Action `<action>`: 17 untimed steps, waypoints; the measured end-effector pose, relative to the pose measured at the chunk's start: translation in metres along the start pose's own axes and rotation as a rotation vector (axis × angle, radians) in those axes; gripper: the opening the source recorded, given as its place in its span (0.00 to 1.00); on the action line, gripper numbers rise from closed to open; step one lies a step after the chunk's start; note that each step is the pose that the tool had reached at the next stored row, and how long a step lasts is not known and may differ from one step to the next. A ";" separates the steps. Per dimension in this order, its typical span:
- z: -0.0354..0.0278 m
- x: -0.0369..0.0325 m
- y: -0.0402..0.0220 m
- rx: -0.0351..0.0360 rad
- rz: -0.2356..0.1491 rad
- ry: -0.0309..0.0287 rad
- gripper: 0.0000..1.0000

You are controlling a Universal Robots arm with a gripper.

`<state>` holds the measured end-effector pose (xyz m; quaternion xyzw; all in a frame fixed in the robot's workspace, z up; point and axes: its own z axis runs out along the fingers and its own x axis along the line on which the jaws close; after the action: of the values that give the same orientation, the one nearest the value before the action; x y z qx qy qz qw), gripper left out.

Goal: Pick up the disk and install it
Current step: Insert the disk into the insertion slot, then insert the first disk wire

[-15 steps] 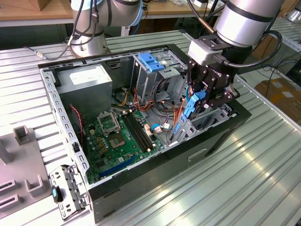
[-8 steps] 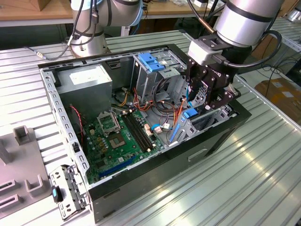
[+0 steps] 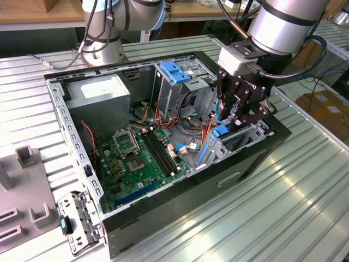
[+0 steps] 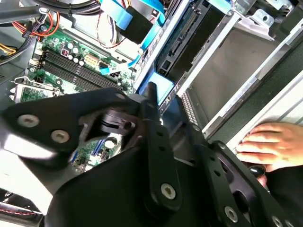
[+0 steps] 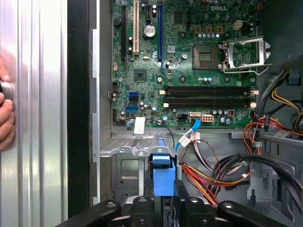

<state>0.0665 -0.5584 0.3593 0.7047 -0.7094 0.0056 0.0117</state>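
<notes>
The disk [image 3: 220,131] stands on edge in the metal drive bay [image 3: 233,143] at the exterior view's right end of the open computer case [image 3: 163,213]. What shows of it is mostly its blue carrier end [image 5: 163,180] and a blue rail [image 4: 160,87]. My gripper [image 3: 233,121] hangs straight over it. In the first wrist view the gripper [image 5: 164,190] is closing on the blue end, one black finger [image 5: 181,191] at each side. The disk's label and body are hidden inside the bay.
The green motherboard [image 3: 136,158] fills the case floor, with loose orange and black cables [image 5: 213,172] beside the bay. A blue latch [image 3: 175,71] tops the rear drive cage. A person's hand [image 4: 271,142] rests on the ribbed table outside the case wall. A grey fixture [image 3: 22,180] sits at the exterior view's left.
</notes>
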 end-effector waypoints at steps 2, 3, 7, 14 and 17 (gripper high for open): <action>0.0001 0.0000 0.0000 0.0000 0.000 0.0000 0.24; 0.0001 0.0000 0.0000 0.0000 0.000 0.0000 0.18; 0.0003 0.0000 0.0000 0.0000 0.000 0.0000 0.11; 0.0009 0.0000 0.0000 0.0000 0.000 -0.0001 0.11; 0.0010 0.0000 0.0000 0.0000 0.000 0.0000 0.11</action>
<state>0.0665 -0.5584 0.3583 0.7047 -0.7094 0.0057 0.0116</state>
